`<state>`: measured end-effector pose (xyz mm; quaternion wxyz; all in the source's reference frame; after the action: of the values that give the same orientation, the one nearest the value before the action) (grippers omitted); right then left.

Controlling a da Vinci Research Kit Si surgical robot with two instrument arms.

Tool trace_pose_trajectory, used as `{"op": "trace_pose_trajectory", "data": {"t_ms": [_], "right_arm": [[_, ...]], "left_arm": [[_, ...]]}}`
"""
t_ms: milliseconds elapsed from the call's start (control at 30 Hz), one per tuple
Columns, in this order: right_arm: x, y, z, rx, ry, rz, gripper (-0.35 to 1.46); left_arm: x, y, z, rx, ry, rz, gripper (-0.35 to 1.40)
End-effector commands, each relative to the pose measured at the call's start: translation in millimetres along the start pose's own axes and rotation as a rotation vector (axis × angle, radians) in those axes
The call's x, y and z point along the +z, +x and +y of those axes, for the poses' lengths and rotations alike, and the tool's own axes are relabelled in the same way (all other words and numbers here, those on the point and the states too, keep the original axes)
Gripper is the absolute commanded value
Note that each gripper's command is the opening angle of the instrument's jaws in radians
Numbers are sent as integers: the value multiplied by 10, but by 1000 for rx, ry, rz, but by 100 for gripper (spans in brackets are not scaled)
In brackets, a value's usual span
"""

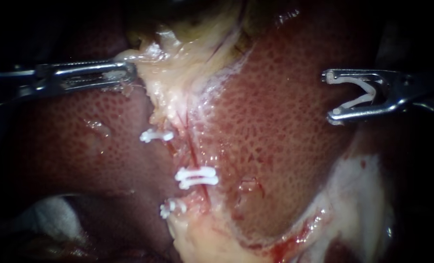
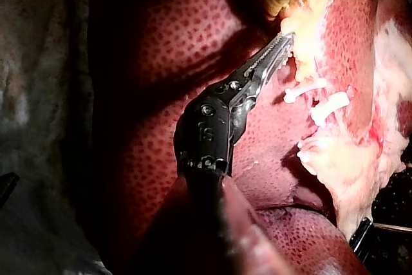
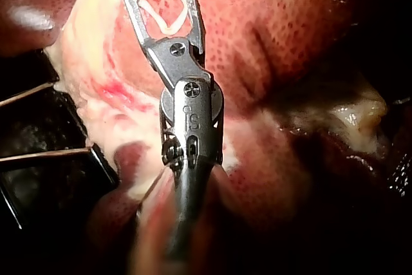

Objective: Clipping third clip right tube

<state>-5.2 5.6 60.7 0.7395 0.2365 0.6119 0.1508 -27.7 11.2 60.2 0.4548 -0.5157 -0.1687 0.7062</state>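
Observation:
My left instrument (image 1: 130, 73) comes in from the left, its jaws shut on the edge of the pale yellow tissue (image 1: 178, 63); the left wrist view shows its tip (image 2: 287, 38) at that same tissue. My right instrument (image 1: 330, 96) hangs over the liver (image 1: 275, 122), well right of the tubes, jaws wide apart and holding an open white clip (image 1: 360, 95) between them, also seen in the right wrist view (image 3: 168, 22). A thin red tube (image 1: 193, 151) runs down to two white clips (image 1: 196, 178) lying side by side across it.
More white clips sit to the left, one higher (image 1: 156, 135) and one lower (image 1: 170, 207). Pale fatty tissue (image 1: 358, 195) borders the liver at lower right. White gauze (image 1: 51, 214) lies at lower left. Dark bench parts (image 3: 38, 159) show beside the right instrument.

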Motion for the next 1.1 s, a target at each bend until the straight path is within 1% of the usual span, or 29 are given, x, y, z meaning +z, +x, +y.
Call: {"op": "trace_pose_trajectory", "data": {"t_ms": [33, 100, 200, 333, 433, 567, 700, 833, 900, 1000, 1100], "right_arm": [[2, -1, -1, -1, 0, -1, 50], [8, -3, -2, -3, -3, -1, 50], [25, -12, -4, -15, -13, -2, 50], [54, -29, -6, -4, -4, 2, 50], [81, -45, -6, 8, -4, 3, 50], [115, -69, 1, 34, -22, 3, 50], [142, -91, 5, 61, -15, 4, 50], [170, -111, 4, 75, 1, -7, 50], [185, -119, 4, 81, 5, -19, 50], [203, -127, 4, 86, 9, -34, 50], [216, -131, 4, 89, 17, -37, 50]], "left_arm": [[0, 0, 0, 1, 1, 1, -35], [0, 0, 0, 1, 1, 1, -35], [0, -1, 0, 1, 1, 1, -35], [0, -1, 1, 2, 1, 1, -35], [0, -1, 1, 2, 1, 1, -35], [0, -1, 1, 2, 2, 2, -35], [0, -1, 2, 2, 2, 2, -35], [1, -1, 4, 1, 4, 2, -35], [1, -1, 5, 1, 5, 3, -35], [2, -2, 6, 1, 6, 3, -35], [2, -2, 7, 1, 7, 3, -35]]}}
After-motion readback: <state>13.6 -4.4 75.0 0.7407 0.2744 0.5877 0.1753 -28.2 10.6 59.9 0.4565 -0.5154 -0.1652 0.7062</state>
